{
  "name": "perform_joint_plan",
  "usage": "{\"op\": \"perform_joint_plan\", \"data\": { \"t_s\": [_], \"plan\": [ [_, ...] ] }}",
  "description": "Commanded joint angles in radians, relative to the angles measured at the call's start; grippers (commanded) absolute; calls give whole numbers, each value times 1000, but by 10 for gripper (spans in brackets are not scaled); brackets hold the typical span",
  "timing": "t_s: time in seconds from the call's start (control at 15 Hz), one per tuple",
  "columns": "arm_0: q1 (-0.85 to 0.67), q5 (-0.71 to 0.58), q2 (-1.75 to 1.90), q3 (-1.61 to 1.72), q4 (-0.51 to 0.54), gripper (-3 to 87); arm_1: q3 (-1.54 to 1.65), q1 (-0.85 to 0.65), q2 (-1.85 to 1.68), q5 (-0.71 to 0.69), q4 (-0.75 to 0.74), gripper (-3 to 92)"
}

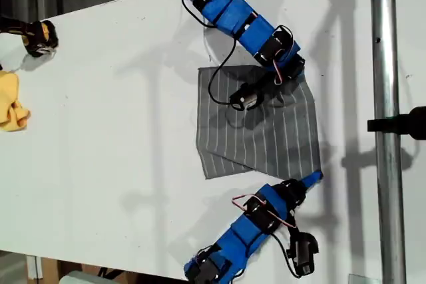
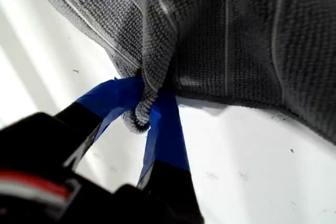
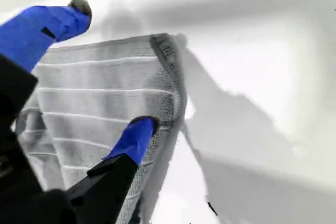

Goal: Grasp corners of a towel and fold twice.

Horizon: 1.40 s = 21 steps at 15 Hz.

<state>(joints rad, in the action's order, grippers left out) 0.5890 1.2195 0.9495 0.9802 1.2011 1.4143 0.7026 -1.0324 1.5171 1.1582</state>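
Over toward the exterior view's right, the towel (image 1: 266, 131) lies mostly flat on the white counter (image 1: 120, 131), one edge near the bottom of that view already turned over. My first tool (image 2: 142, 103) is pinching a corner (image 2: 137, 121), the fabric bunched between its blue-taped jaws, so that side looks ready to carry. My second tool (image 3: 107, 74) is spread wide over the other corner on that side (image 3: 165, 43), one fingertip (image 3: 139, 132) on the cloth by the hem, the other raised. Guessing it needs to close before I lift both together.
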Motion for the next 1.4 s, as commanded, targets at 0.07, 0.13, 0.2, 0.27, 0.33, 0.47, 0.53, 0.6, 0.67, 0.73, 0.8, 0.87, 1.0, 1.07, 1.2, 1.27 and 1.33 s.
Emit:
{"op": "perform_joint_plan", "data": {
  "t_s": [0.07, 0.13, 0.2, 0.27, 0.33, 0.47, 0.53, 0.6, 0.67, 0.73, 0.8, 0.87, 1.0, 1.07, 1.2, 1.27, 1.33],
  "plan": [
    [-35, 21, -40, -40, -18, 347, -5, -29, -21, -9, 15, -2],
    [-40, 25, -63, -41, -17, 344, -5, -29, -21, -9, 14, -2],
    [-46, 25, -80, -44, -15, 342, -5, -29, -23, -9, 14, -2],
    [-51, 21, -91, -44, -15, 341, -5, -29, -25, -9, 14, -2],
    [-51, 25, -107, -44, -23, 338, -5, -29, -25, -9, 14, -2],
    [-48, 54, -166, -52, -41, 321, -5, -29, -28, -9, 17, -2],
    [-46, 77, -202, -51, -48, 308, -5, -29, -31, -9, 25, -2],
    [-46, 95, -250, -57, -58, 287, -5, -31, -32, -12, 32, -2],
    [-46, 110, -299, -74, -61, 272, -5, -32, -34, -15, 38, -2],
    [-49, 143, -342, -78, -60, 258, -5, -34, -35, -17, 41, -2],
    [-49, 176, -382, -81, -52, 250, -5, -34, -37, -18, 43, -2],
    [-44, 195, -402, -95, -18, 261, -2, -34, -40, -18, 44, -2],
    [-15, 227, -345, -133, 155, 305, 2, -32, -49, -17, 55, -2],
    [8, 241, -321, -130, 201, 311, 3, -34, -54, -17, 57, -2],
    [17, 210, -387, -123, 233, 259, 5, -49, -55, -28, 54, -2],
    [12, 230, -405, -101, 241, 222, 5, -52, -58, -31, 60, -2],
    [6, 236, -426, -103, 259, 200, 5, -49, -64, -29, 66, -2]
  ]
}}
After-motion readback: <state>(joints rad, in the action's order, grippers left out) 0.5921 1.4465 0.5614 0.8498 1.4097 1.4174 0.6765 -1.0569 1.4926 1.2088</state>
